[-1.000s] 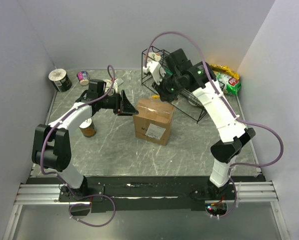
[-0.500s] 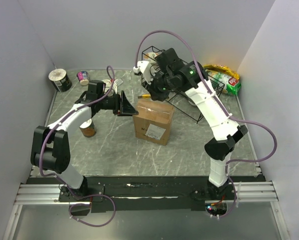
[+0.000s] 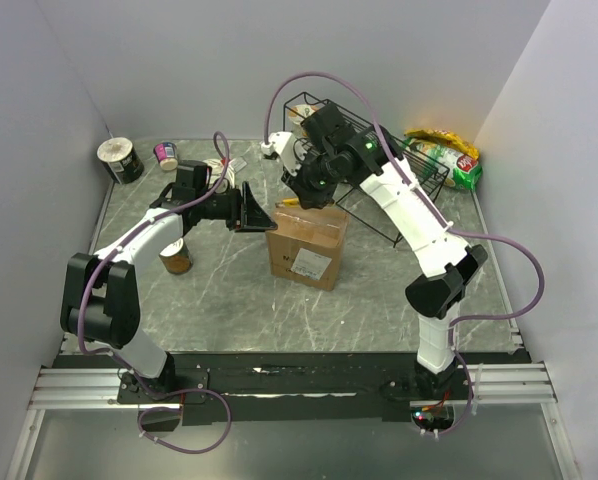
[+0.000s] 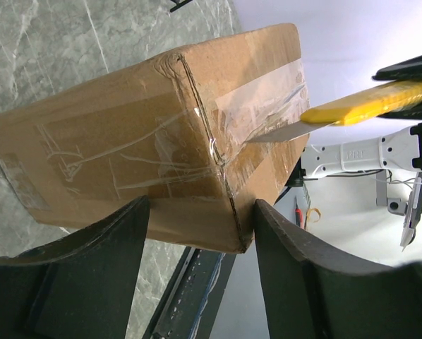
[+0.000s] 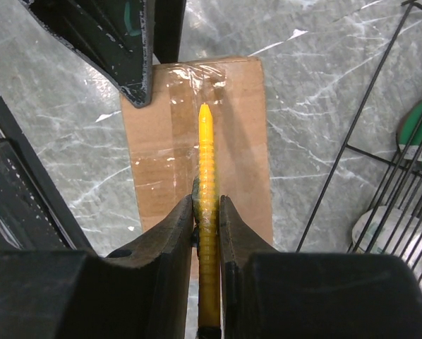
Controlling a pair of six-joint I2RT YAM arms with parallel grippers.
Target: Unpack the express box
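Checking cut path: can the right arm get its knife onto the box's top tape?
Likely yes. The right hand grips the yellow knife over the express box, blade tip seemingly at the tape, nothing between. The left hand sits at the box's corner, just beside that line.

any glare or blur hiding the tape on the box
left wrist: tape on the express box glints yet its wrinkles read, backdrop blown out white; right wrist: yellow knife and box top sharp, near fingers dark and soft; top external: even light, tape too small to judge

grey table (image 3: 229,300) — express box (image 3: 307,245) (can (image 3: 176,257) nearby)
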